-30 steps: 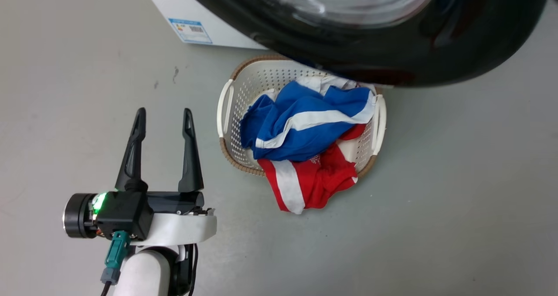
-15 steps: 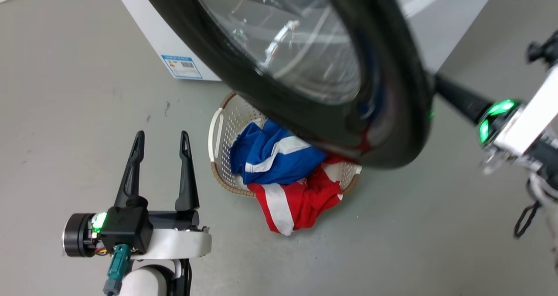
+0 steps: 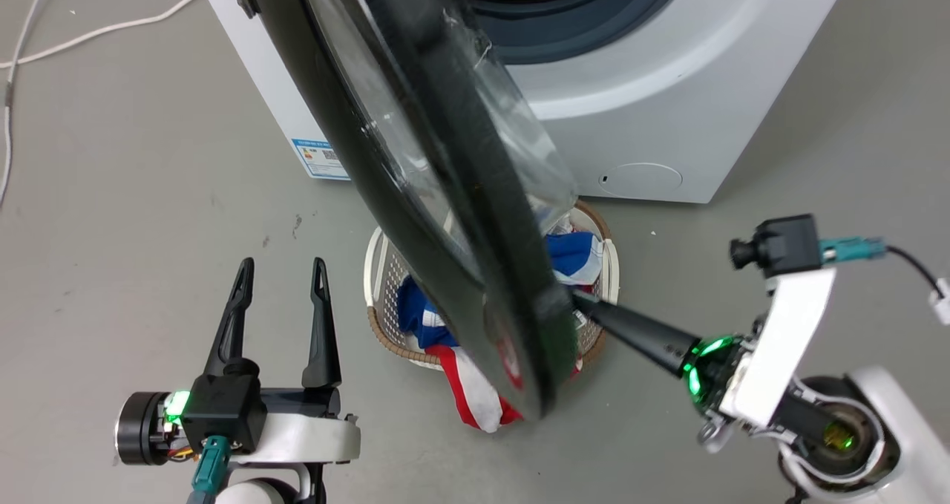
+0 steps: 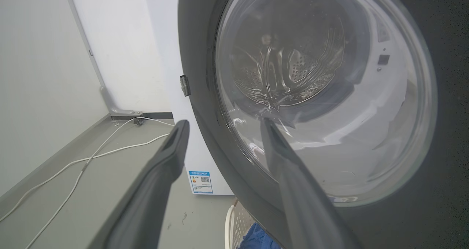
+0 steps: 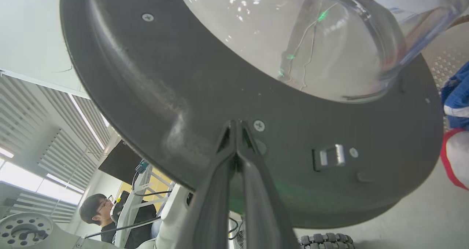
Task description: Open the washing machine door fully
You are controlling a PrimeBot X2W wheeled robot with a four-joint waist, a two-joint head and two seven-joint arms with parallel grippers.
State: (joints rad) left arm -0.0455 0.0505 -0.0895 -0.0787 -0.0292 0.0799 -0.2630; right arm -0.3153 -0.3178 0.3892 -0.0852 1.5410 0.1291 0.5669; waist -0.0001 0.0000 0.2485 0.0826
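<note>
The right gripper (image 5: 237,126), fingers pinched together, touches its tips to the inner rim of the half-open door (image 3: 467,192), with the washing machine (image 3: 668,118) beyond. The left gripper (image 3: 282,266) spreads wide, empty.

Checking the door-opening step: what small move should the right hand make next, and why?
Probably push the right hand toward the robot's left: its shut fingers press the inner face of the washing machine door, which stands only partly open above the laundry basket.
</note>
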